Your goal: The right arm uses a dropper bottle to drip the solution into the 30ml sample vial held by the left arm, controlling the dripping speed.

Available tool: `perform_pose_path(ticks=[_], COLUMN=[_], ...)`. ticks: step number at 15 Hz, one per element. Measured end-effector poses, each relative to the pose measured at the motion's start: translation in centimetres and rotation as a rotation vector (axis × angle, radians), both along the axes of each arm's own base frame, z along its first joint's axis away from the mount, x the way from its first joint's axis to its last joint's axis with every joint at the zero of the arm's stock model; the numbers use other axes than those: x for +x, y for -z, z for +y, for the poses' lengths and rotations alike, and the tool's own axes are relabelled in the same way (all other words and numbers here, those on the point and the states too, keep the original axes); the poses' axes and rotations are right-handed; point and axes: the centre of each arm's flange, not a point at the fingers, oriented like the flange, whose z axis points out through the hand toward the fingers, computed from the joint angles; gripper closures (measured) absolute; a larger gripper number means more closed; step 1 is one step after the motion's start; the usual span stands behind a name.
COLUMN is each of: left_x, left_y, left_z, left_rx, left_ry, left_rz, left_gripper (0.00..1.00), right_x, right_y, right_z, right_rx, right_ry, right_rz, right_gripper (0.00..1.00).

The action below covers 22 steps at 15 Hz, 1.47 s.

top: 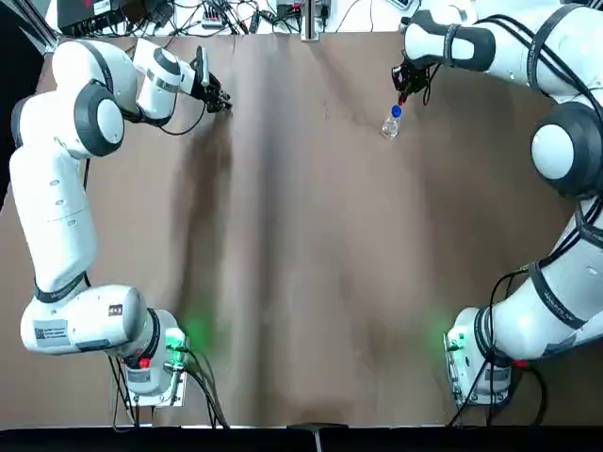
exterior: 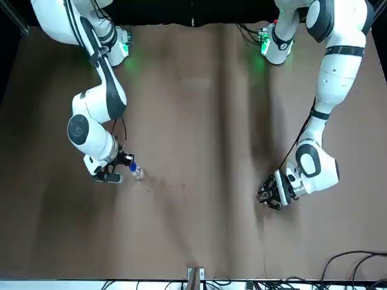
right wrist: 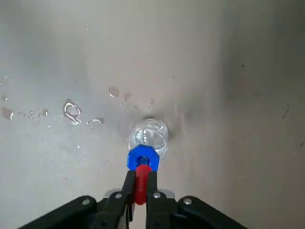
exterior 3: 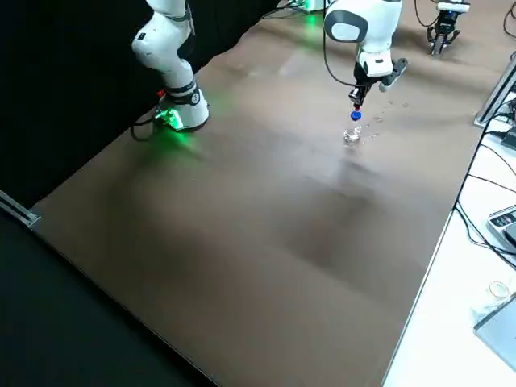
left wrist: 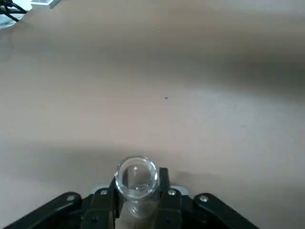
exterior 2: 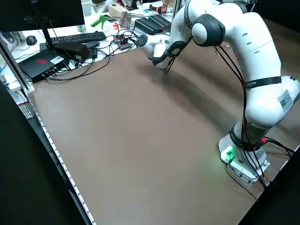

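Observation:
The dropper bottle point(right wrist: 148, 136) is clear with a blue collar point(right wrist: 140, 159) and a red bulb. My right gripper point(right wrist: 139, 187) is shut on the red bulb from above, at the far right of the table. The bottle point(top: 391, 123) hangs upright with its base at or just above the tabletop point(exterior 3: 352, 131). The sample vial point(left wrist: 137, 177) is a small clear glass vial with an open mouth, held between the fingers of my left gripper point(left wrist: 137, 202). That left gripper point(top: 213, 95) is at the far left of the table, well apart from the right gripper point(top: 404, 87).
Small wet droplets point(right wrist: 71, 110) lie on the brown tabletop beside the bottle. Cables, a keyboard point(exterior 2: 77, 37) and electronics crowd the desk beyond the table's far edge. Both arm bases with green lights point(top: 175, 341) stand at the near edge.

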Motion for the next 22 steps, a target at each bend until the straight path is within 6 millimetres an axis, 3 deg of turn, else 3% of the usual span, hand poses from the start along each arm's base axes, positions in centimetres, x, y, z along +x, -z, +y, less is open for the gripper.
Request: perform_pose_path(ticks=[8, 11, 13, 18, 19, 22], left_x=[0.6, 0.9, 1.1, 0.4, -0.3, -2.2], left_y=[-0.8, -1.7, -3.1, -7.5, -8.1, -8.4], left_z=[-0.4, -1.9, -3.9, -11.2, -14.0, -19.6], left_rx=[-0.005, -0.018, -0.013, 0.029, 0.028, 0.019], left_ry=[-0.009, 0.002, 0.031, 0.116, 0.147, 0.231], left_rz=[-0.007, -0.014, -0.026, -0.036, -0.034, -0.034], left_gripper=[0.69, 0.69, 0.69, 0.69, 0.69, 0.69], right_x=[0.2, 0.5, 0.5, 0.6, 0.5, 0.5], right_y=[-0.7, -1.7, -2.5, -3.6, -3.6, -4.2], right_z=[0.0, -0.1, -0.2, -0.3, -0.5, -1.1], right_rx=[0.003, 0.005, 0.001, -0.003, -0.005, -0.031], right_ry=[0.001, 0.002, 0.001, 0.001, 0.002, -0.004], right_rz=[-0.011, -0.022, -0.008, 0.004, 0.010, 0.027], right_gripper=[0.86, 0.86, 0.86, 0.86, 0.86, 0.86])
